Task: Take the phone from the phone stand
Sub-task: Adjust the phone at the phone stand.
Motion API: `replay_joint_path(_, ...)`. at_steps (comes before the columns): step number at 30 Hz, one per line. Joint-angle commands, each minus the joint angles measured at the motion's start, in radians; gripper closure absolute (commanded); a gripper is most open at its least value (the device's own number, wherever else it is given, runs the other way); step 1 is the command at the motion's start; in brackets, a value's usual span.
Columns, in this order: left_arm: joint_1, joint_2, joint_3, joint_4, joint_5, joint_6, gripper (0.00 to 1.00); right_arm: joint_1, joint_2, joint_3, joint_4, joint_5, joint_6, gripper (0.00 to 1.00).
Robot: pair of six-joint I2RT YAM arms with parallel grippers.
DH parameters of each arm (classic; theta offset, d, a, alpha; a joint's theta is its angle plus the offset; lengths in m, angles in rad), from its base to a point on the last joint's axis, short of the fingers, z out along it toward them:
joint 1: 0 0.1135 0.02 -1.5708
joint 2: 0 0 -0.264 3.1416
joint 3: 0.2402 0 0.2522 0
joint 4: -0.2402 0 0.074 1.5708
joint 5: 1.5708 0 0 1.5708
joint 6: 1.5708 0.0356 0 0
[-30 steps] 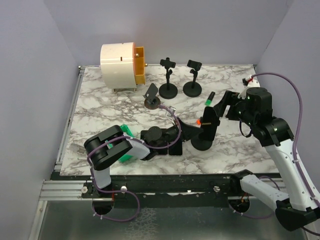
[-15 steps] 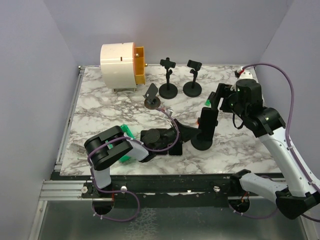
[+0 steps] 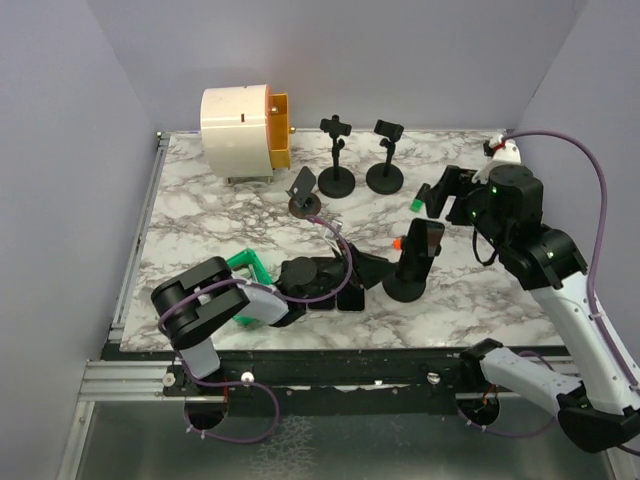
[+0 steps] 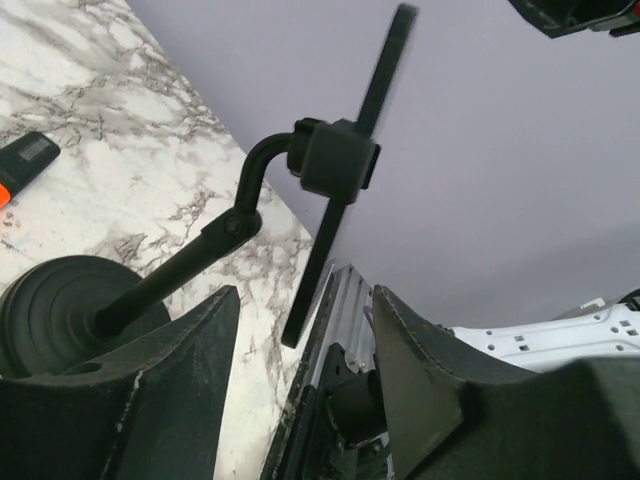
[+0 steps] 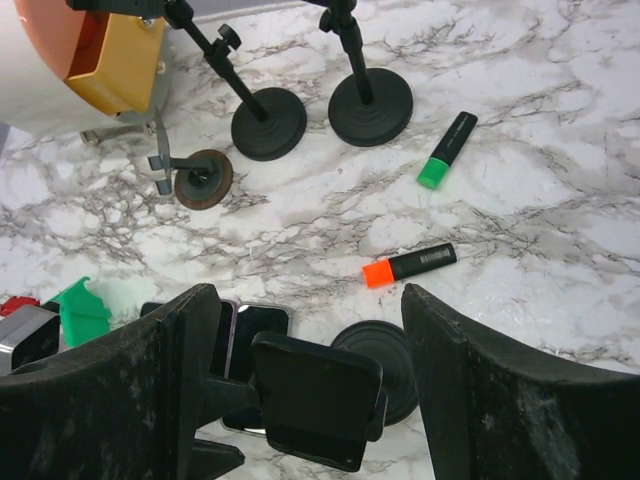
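Note:
The phone (image 3: 424,243) is a dark slab clamped in the black phone stand (image 3: 404,288) on the marble table, right of centre. In the left wrist view the phone (image 4: 318,258) shows edge-on in the stand's clamp (image 4: 335,160), above and ahead of my open left gripper (image 4: 305,300), which holds nothing. That left gripper (image 3: 375,268) is well above the table beside the stand. My right gripper (image 3: 437,195) hovers above the phone. From the right wrist the phone (image 5: 315,400) sits below the open right gripper (image 5: 310,300), untouched by either finger.
A white and orange drum (image 3: 245,120) stands back left, with two more stands (image 3: 336,160) (image 3: 385,155) and a small tipped one (image 3: 303,195). A green marker (image 5: 448,150) and an orange marker (image 5: 410,265) lie near the stand. A flat dark phone (image 5: 255,330) lies by the base.
My left gripper has gone from shut to open and drawn back slightly from the stand. The right gripper dipped toward the phone, then eased back and up. The phone now leans more.

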Motion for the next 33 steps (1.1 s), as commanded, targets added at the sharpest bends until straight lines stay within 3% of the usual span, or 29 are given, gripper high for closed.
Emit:
replay_joint_path(1,-0.002,-0.100,-0.029,-0.058,-0.025,0.050,0.41,0.004,-0.059,-0.004,0.005,0.029,-0.016,0.21)
replay_joint_path(10,0.022,-0.367,-0.061,-0.329,-0.096,0.169,0.29,0.005,-0.285,-0.194,0.099,0.088,0.091,0.13)
replay_joint_path(12,0.030,-0.448,-0.051,-0.428,-0.141,0.211,0.23,0.005,-0.319,-0.208,0.111,0.099,0.099,0.11)
replay_joint_path(14,0.034,-0.523,-0.034,-0.545,-0.193,0.253,0.03,0.006,-0.356,-0.197,0.109,0.078,0.083,0.03)
replay_joint_path(15,0.036,-0.553,-0.020,-0.581,-0.229,0.265,0.01,0.005,-0.367,-0.187,0.109,0.047,0.042,0.01)
replay_joint_path(20,0.056,-0.643,0.056,-0.797,-0.307,0.330,0.01,0.005,-0.460,-0.260,0.282,-0.099,-0.092,0.00)
replay_joint_path(23,0.071,-0.651,0.144,-0.957,-0.319,0.360,0.01,0.005,-0.361,-0.197,0.250,-0.151,-0.087,0.01)
replay_joint_path(25,0.081,-0.635,0.233,-1.097,-0.361,0.362,0.01,0.005,-0.236,-0.101,0.157,-0.157,-0.088,0.07)
replay_joint_path(28,0.091,-0.610,0.349,-1.245,-0.408,0.418,0.01,0.006,-0.151,-0.027,0.146,-0.130,-0.078,0.11)
replay_joint_path(33,0.094,-0.638,0.329,-1.191,-0.401,0.550,0.01,0.059,-0.007,0.110,0.033,0.033,-0.055,0.11)
